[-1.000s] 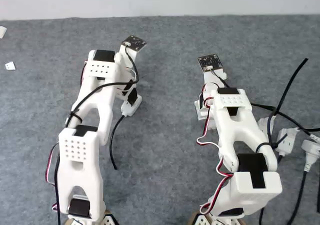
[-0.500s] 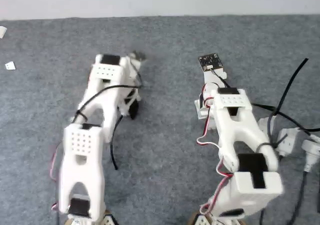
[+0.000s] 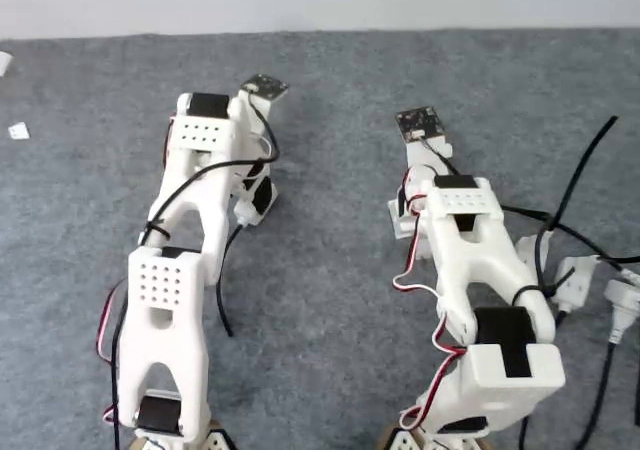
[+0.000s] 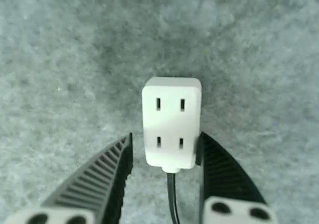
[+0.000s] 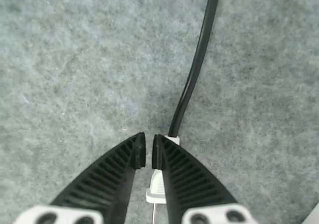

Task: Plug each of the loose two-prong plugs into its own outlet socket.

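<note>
Compared with one second ago, the left arm (image 3: 165,290) stands a little shifted over the grey carpet-like worktop (image 3: 330,270). Half a second ago it had swung towards the right of the high view, and now it is back near its former place, with the elbow part slightly further right. The right arm (image 3: 470,240) has kept its place through all three moments.

The left hand (image 4: 164,137) is spread apart and straddles the white rectangular plastic socket block (image 4: 171,122), which lies flat on the worktop with two pairs of slots facing up. One finger touches the block's side; the other stands just beside it with a small gap. A thin black cord (image 4: 172,199) leaves the block between the fingers.

The right hand (image 5: 148,147) has its fingers almost together, with only a thin slit between them. A white two-prong plug (image 5: 155,186) on a black cable (image 5: 197,69) lies partly hidden under one finger — whether it is pinched, I cannot tell. Two more white plugs (image 3: 578,282) lie near the worktop's right edge, beside the right arm.
</note>
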